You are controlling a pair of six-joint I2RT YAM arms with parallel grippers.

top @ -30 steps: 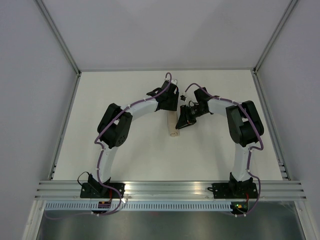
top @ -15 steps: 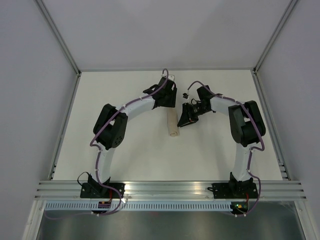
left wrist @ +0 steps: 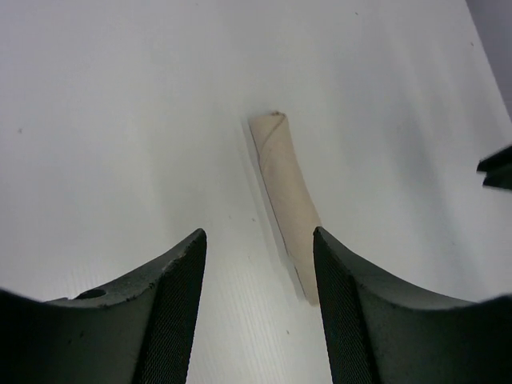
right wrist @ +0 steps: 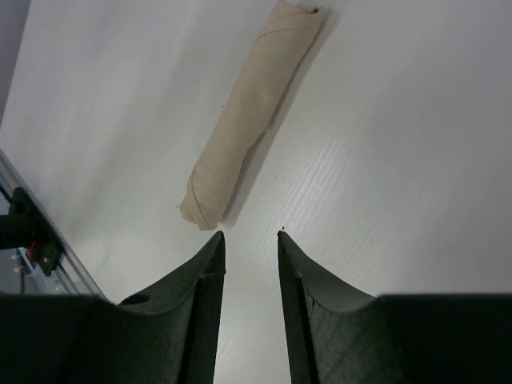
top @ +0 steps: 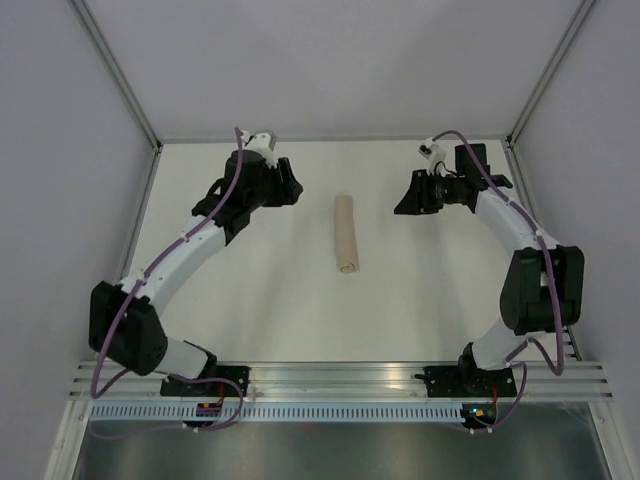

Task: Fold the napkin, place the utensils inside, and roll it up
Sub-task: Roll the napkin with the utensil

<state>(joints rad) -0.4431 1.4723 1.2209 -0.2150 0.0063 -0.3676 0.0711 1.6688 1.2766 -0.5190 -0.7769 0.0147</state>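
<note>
The napkin lies as a tight tan roll in the middle of the white table, running front to back. It also shows in the left wrist view and the right wrist view. The utensils are hidden. My left gripper hangs to the left of the roll, clear of it. Its jaws stand wide open and empty. My right gripper hangs to the right of the roll, also apart from it. It is open by a narrower gap, with nothing between the fingers.
Grey enclosure walls close the table on the left, back and right. An aluminium rail with both arm bases runs along the near edge. A tip of the right gripper shows at the right edge of the left wrist view.
Both arms have drawn back from the rolled napkin, the left one out to the left and the right one out to the right. Both pairs of jaws have widened. The roll stays put.
</note>
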